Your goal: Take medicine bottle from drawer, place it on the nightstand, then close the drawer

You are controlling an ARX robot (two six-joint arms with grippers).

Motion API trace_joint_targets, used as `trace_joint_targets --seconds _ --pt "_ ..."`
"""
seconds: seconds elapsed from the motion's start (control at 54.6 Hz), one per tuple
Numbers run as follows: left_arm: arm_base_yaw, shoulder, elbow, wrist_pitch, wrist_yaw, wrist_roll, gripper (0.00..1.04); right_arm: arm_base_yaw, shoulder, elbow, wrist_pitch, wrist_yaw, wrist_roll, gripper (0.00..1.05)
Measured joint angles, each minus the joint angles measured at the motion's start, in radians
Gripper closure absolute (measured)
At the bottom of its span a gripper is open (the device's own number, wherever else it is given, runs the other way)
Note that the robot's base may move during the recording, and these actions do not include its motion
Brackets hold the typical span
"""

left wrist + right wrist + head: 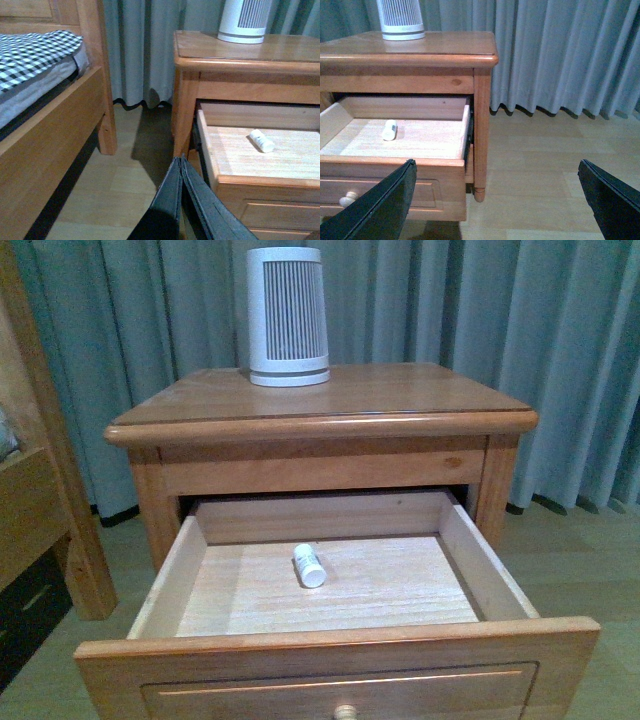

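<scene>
The nightstand (pixel 330 405) stands ahead with its upper drawer (pixel 340 640) pulled wide open. The small white medicine bottle (pixel 309 565) lies on its side on the drawer's pale floor; it also shows in the left wrist view (pixel 262 141) and the right wrist view (pixel 389 129). Neither arm shows in the front view. My left gripper (pixel 180 161) is shut and empty, low beside the drawer's left front corner. My right gripper (pixel 497 170) is wide open and empty, low beside the drawer's right front corner, over the floor.
A large white ribbed appliance (pixel 288 315) stands at the back of the nightstand top. A wooden bed frame (pixel 55 130) with checked bedding (pixel 35 50) is to the left. Grey curtains (pixel 560 55) hang behind. Wood floor (pixel 540 165) lies to the right.
</scene>
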Motion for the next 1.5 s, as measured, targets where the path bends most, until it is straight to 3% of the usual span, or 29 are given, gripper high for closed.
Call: trace_joint_targets --seconds 0.055,0.11,0.147,0.22,0.33,0.476,0.769,1.062,1.502 --pt "0.000 -0.013 -0.013 -0.010 0.000 0.000 1.02 -0.010 0.013 0.006 -0.021 -0.035 0.011 0.07" --pt "0.000 -0.025 -0.013 -0.020 0.000 0.000 1.02 -0.057 0.130 0.085 -0.171 -0.222 0.061 0.07" --pt "0.000 -0.035 -0.013 -0.026 0.000 0.000 1.02 -0.058 0.219 0.128 -0.188 -0.289 0.074 0.07" --pt "0.000 -0.049 -0.013 -0.042 0.001 0.000 1.02 -0.032 0.417 0.240 -0.138 -0.326 0.086 0.07" --pt "0.000 -0.177 -0.013 -0.201 0.001 0.000 1.02 0.039 0.738 0.482 0.033 -0.256 0.069 0.07" --pt "0.000 -0.224 -0.013 -0.224 0.001 0.000 1.02 0.118 1.104 0.734 0.154 -0.141 0.019 0.07" --pt "0.000 -0.228 -0.013 -0.225 0.001 0.000 0.52 0.283 1.780 1.179 0.193 0.016 -0.049 0.07" --pt "0.000 -0.228 -0.013 -0.225 0.001 0.000 0.06 0.387 2.208 1.494 0.127 0.093 -0.041 0.07" --pt "0.000 -0.228 -0.013 -0.225 0.001 0.000 0.07 0.422 2.491 1.750 0.088 0.124 0.023 0.07"
